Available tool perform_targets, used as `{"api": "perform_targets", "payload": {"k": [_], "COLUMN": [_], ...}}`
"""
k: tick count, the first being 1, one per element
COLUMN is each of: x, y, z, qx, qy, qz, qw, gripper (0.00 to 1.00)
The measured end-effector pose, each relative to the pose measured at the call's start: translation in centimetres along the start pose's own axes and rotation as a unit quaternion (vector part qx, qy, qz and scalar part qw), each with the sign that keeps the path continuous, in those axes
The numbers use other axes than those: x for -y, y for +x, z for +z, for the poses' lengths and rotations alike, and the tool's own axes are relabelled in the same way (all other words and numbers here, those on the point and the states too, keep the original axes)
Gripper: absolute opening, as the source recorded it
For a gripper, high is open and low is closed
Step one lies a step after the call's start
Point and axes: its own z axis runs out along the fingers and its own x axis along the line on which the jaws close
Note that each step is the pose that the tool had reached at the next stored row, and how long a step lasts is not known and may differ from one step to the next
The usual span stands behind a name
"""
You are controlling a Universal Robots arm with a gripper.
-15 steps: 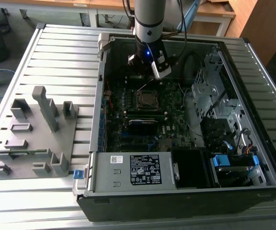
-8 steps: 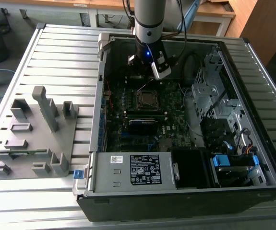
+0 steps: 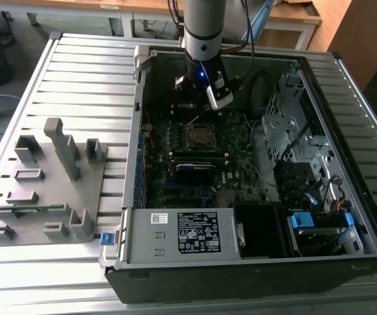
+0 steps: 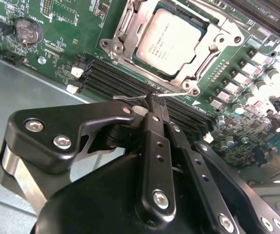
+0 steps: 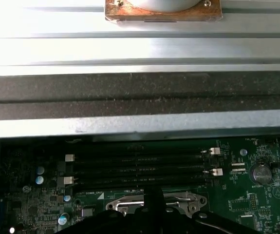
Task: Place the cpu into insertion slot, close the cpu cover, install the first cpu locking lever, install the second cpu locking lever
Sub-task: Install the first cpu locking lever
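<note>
Cpu (image 4: 174, 41): flat square chip with a dull silver-grey top, seated in the insertion slot (image 4: 115, 48) on the green motherboard (image 3: 175, 141). In the exterior view it sits at mid-frame, inside the open case (image 3: 345, 98). Cpu cover (image 4: 216, 39): a thin silvery frame lying flat around the chip, whose top shows through the square cut-out. A thin wire lever (image 4: 127, 96) runs along the slot edge nearest the gripper. Arm (image 3: 204, 26): drops near-vertical from the top centre of the exterior view, wrist just above the board and a little up-frame of the slot. Gripper (image 4: 152, 101): black linkage fingers converge to a narrow point and the jaws are together. The tip meets the lever wire, which shows on both sides of it; can't tell whether the wire is pinched or only touched. Tip sits between the slot and the black memory slots (image 4: 115, 78), close over both. Room: the case's back wall (image 5: 140, 97) stands just beyond the memory slots in the first wrist view, so little space on that side. A metal drive cage (image 3: 293, 125) and cables crowd the exterior view's right. A black block (image 3: 195, 169) lies just down-frame of the slot, and the power supply (image 3: 188, 233) is further down. The case stands on a slatted metal counter (image 3: 83, 72). A grey fixture tray (image 3: 44, 190) sits on the exterior view's left, well apart from the case opening.
</note>
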Motion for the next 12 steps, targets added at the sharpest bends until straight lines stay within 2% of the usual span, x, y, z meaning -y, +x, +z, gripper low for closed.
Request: {"api": "perform_targets", "payload": {"k": [12], "x": [-0.20], "y": [-0.30], "z": [0.18], "qx": [0.0000], "qy": [0.0001], "qz": [0.000], "qw": [1.0000], "gripper": [0.10]}}
